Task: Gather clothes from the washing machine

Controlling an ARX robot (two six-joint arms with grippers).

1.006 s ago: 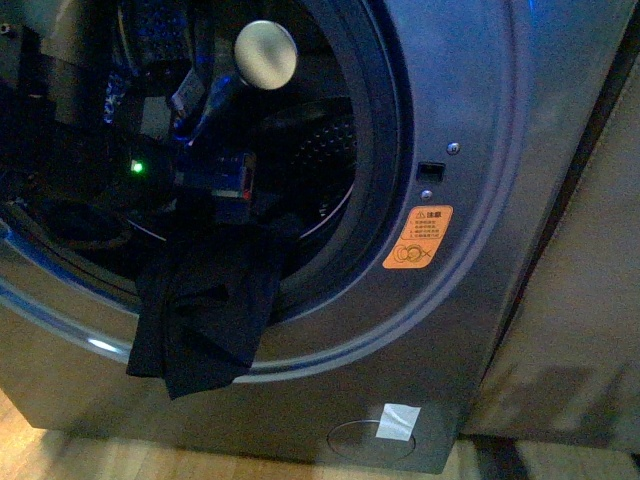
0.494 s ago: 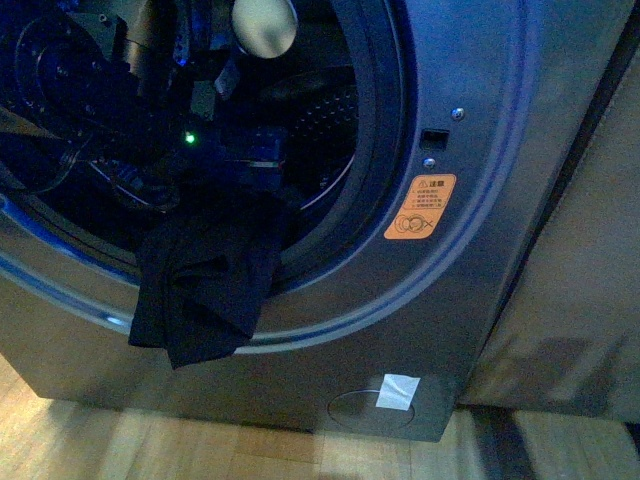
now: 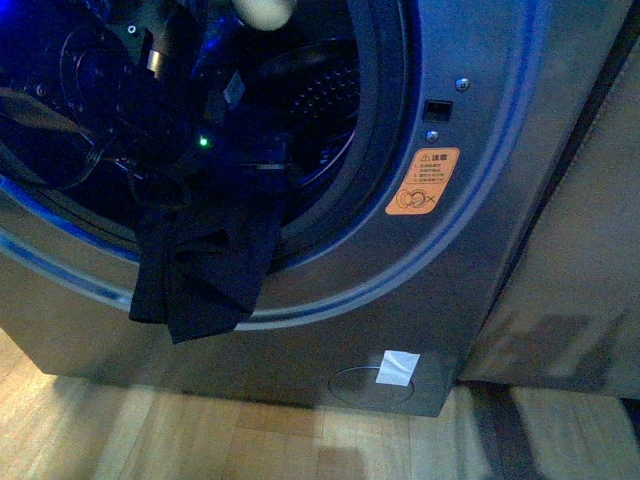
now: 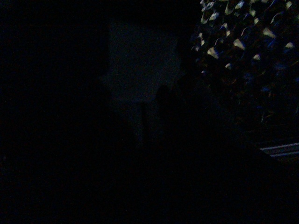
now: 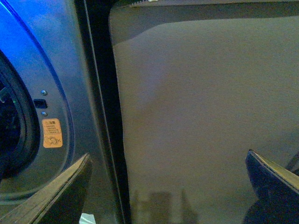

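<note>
The grey washing machine [image 3: 470, 120] fills the front view with its round mouth open. Dark clothes [image 3: 200, 275] hang out over the lower rim of the drum mouth, draped down the front panel. My left arm [image 3: 215, 150], marked by a green light, reaches into the drum just above the clothes; its jaws are lost in the dark. The left wrist view is dark. My right gripper [image 5: 168, 191] is open with nothing between its fingers [image 5: 60, 191], held outside the machine and facing a plain beige panel; the machine's front [image 5: 56, 84] shows beside it.
A beige panel [image 3: 570, 250] stands right of the machine, across a narrow dark gap [image 5: 100, 116]. The front panel carries an orange sticker [image 3: 422, 181] and a white tag [image 3: 398, 367]. Wooden floor [image 3: 200, 430] lies below.
My left arm's green light has shifted to the right inside the drum. The clothes still hang over the rim in about the same place.
</note>
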